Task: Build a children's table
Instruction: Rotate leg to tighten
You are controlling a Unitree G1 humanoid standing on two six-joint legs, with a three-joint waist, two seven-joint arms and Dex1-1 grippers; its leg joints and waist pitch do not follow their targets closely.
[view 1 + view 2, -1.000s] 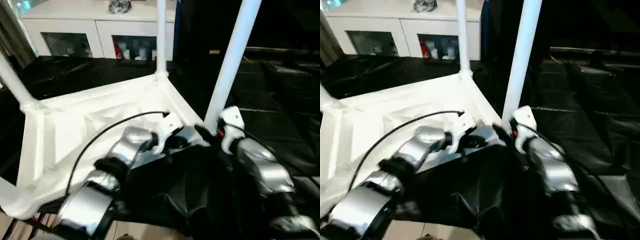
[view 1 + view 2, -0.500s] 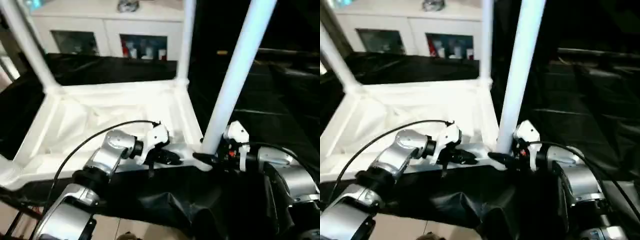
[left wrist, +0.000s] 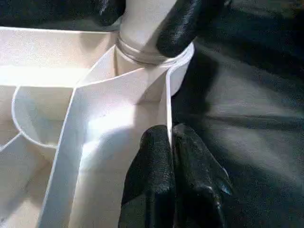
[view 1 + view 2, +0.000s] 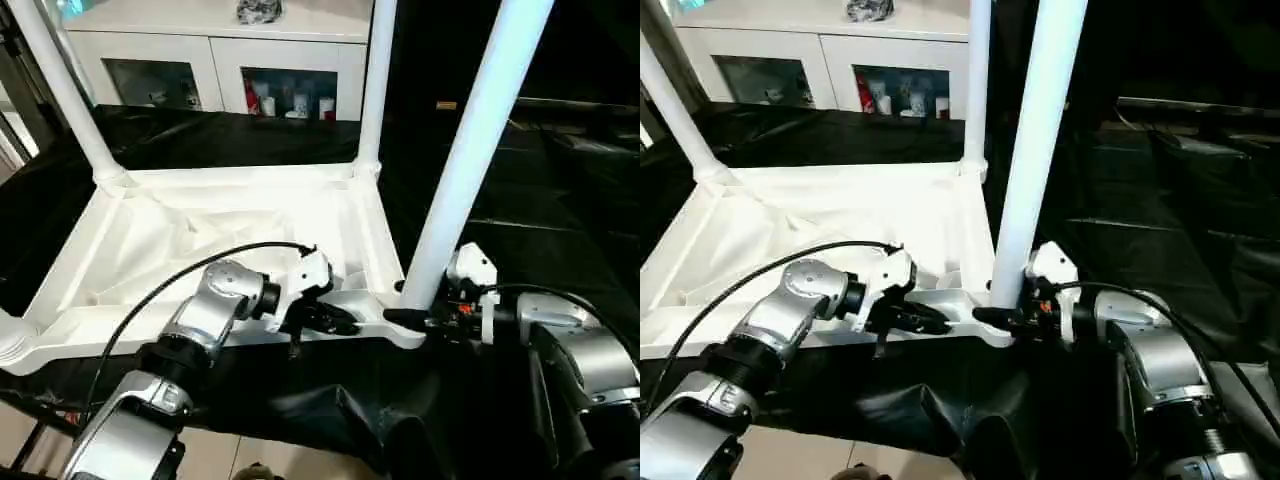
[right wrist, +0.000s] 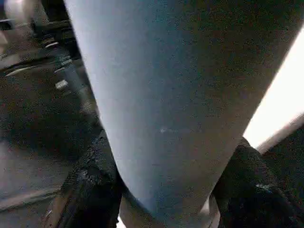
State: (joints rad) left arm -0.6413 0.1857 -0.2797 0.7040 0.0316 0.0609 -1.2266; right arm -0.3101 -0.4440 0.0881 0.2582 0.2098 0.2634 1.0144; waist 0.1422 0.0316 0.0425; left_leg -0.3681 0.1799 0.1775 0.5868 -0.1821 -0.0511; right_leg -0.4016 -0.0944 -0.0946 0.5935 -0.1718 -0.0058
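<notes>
Upside down on the black-draped bench (image 4: 560,240), the children's tabletop (image 4: 200,225) carries upright legs in its corner sockets. Right pincer (image 4: 998,318) straddles the base of the nearest leg (image 4: 470,150), a black finger on either side of the tube. Left pincer (image 4: 345,322), jaws pressed together on the thin rim wall just beside that socket (image 3: 147,57), steadies the top. Seating the leg well likely means screwing it in straight, no tilt.
</notes>
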